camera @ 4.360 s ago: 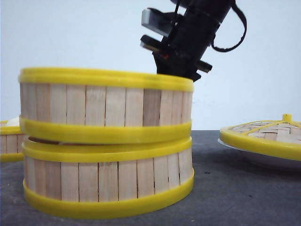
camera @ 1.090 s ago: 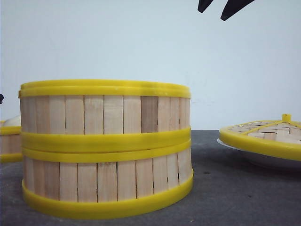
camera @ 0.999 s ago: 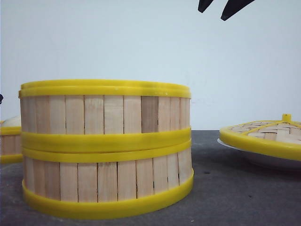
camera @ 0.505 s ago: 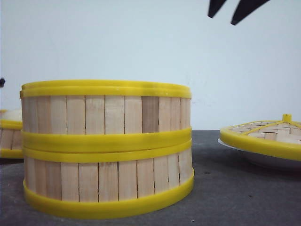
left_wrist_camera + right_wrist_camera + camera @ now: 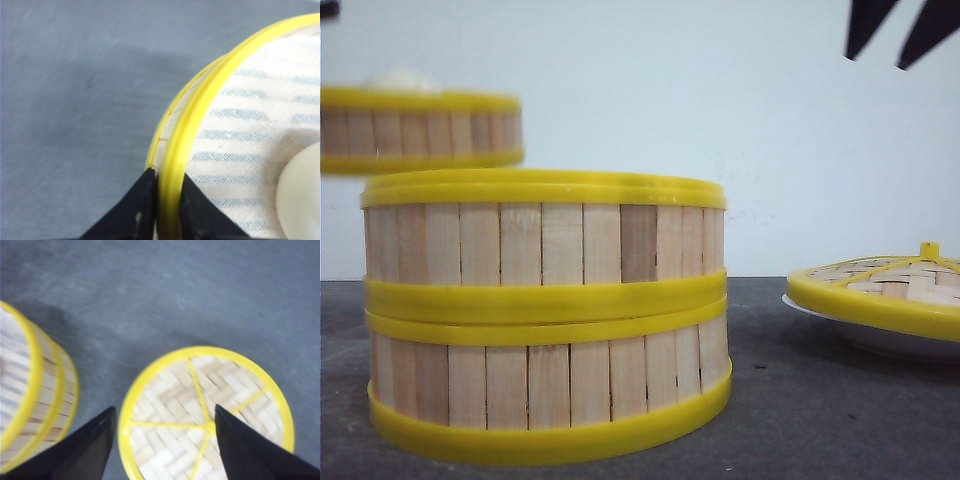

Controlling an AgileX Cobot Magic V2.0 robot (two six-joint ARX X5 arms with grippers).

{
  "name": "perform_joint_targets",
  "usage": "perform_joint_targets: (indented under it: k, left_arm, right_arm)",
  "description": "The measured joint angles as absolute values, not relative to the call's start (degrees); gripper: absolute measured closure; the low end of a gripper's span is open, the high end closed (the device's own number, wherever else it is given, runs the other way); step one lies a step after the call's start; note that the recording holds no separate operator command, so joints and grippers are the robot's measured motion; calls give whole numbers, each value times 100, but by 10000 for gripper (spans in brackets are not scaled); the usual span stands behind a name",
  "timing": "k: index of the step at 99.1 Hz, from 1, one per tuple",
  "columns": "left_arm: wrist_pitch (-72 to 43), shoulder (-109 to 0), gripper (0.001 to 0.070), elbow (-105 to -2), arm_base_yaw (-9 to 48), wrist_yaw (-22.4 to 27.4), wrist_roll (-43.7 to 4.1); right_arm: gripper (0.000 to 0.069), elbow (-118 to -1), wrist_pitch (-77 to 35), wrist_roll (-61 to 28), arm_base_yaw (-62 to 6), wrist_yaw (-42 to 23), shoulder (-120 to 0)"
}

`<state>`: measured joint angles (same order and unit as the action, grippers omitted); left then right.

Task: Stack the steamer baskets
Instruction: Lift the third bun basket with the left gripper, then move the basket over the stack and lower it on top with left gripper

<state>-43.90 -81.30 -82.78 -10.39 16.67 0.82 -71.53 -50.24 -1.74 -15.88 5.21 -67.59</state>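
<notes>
the dark grey surface [image 5: 820, 420] carries a two-high stack of steamer baskets: the lower basket [image 5: 550, 385] sits on the surface and the upper basket [image 5: 545, 240] rests squarely on it, yellow bands meeting all round with no visible gap. to the right of the stack, well apart from it, a woven lid [image 5: 880, 285] with yellow rim and knob lies on a white plate [image 5: 865, 335]. the third basket [image 5: 420, 130] is off the surface, suspended above and to the left of the stack, apart from it; it is lined with a blue-striped cloth [image 5: 250, 130] and holds a pale round item [image 5: 300, 195]. the left end effector [image 5: 166, 210] is closed on this basket's yellow rim, one finger outside the wall and one inside. the right end effector [image 5: 162, 440] stands wide open and holds nothing; in its wrist view it hangs above the lid, and in the front view its fingertips [image 5: 865, 25] show at the upper right.
</notes>
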Motion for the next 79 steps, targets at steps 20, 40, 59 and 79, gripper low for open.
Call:
perform_joint_targets:
  k: [20, 40, 59, 79]
  left_arm:
    - [-5148, -7824, 681, -8670, -676, 2143, 183]
    - [-5618, -7835, 681, -8722, 196, 2156, 344]
    - [-5865, -7835, 681, -8722, 886, 2156, 432]
    - [-6215, -7859, 681, -8722, 1223, 2137, 517]
  right_arm:
    - [308, -6204, -4860, -176, -1299, 626, -6224]
    - [308, -5909, -4834, -217, -1236, 624, -6023]
    - [308, -5909, -4676, -276, -1236, 626, -6007]
    - [308, -5909, -4578, -279, -1236, 628, -6007]
